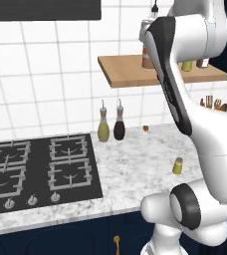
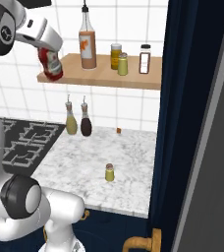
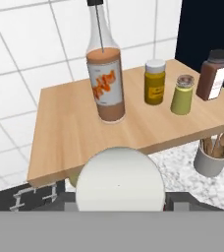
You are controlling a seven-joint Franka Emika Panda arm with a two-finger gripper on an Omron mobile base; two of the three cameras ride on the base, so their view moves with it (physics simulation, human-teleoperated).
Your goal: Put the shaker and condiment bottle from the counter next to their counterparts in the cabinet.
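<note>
The short red condiment bottle with a white-and-yellow label (image 2: 50, 62) hangs tilted at the left end of the flat light-brown wooden shelf board (image 2: 104, 75), just off its front edge, with the two-finger gripper (image 2: 47, 50) clamped around its upper part; in the hand view its round pale cap (image 3: 120, 179) sits before the board's front edge. On the shelf board, the tall clear bottle with an orange label and black pourer (image 2: 87, 39) stands nearest the held bottle, then a mustard-yellow jar with a white lid (image 2: 116, 56), a small yellow-green grey-capped shaker (image 2: 123, 64) just in front of it, and a dark red-brown jar with a black cap (image 2: 144, 59) towards the right end. Well below the shelf board, a tiny yellow-green shaker with a grey-brown cap (image 2: 109, 173) stands upright on the white marble counter (image 2: 74, 162), apart from the slim-necked olive bottle (image 2: 71, 120) and dark-brown bottle (image 2: 86, 121) by the tiled wall.
</note>
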